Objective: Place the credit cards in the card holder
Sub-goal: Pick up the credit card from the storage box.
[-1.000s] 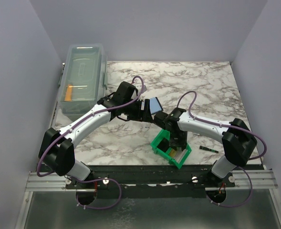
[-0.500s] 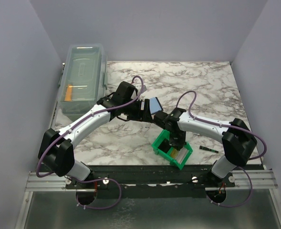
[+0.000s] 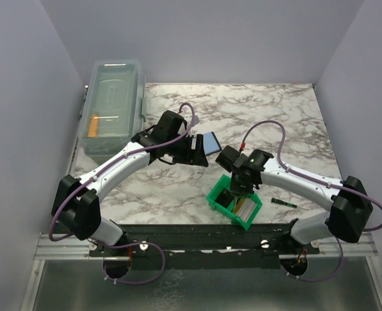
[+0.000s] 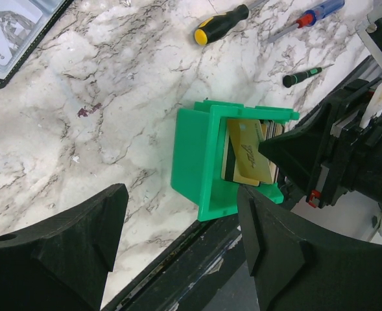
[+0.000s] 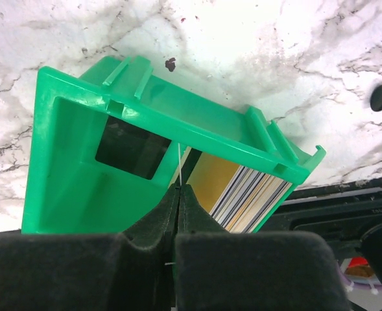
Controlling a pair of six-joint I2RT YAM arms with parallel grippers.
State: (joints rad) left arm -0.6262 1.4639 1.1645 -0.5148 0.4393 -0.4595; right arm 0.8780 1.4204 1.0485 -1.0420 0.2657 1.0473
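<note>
My right gripper (image 5: 179,194) is shut on a thin card (image 5: 178,165), seen edge-on, just above the green bin (image 5: 80,162). A stack of credit cards (image 5: 249,191) leans in the bin's right part. In the top view the right gripper (image 3: 240,186) hangs over the bin (image 3: 218,194) at the table's front edge. The card holder (image 4: 15,26) lies open on the marble with a card in its blue-grey face; it shows in the top view (image 3: 210,141) beside my left gripper (image 3: 196,152). The left gripper (image 4: 178,253) is open and empty, above the table.
A clear lidded box (image 3: 113,107) stands at the back left. A yellow-handled screwdriver (image 4: 226,19), a blue and red one (image 4: 307,14) and a small green-tipped one (image 4: 301,74) lie right of the bin. The black table rail (image 3: 197,233) runs just in front of the bin.
My right arm has swung its elbow out to the right and turned its wrist over the bin, and the cards in the bin now show. The left arm has not moved.
</note>
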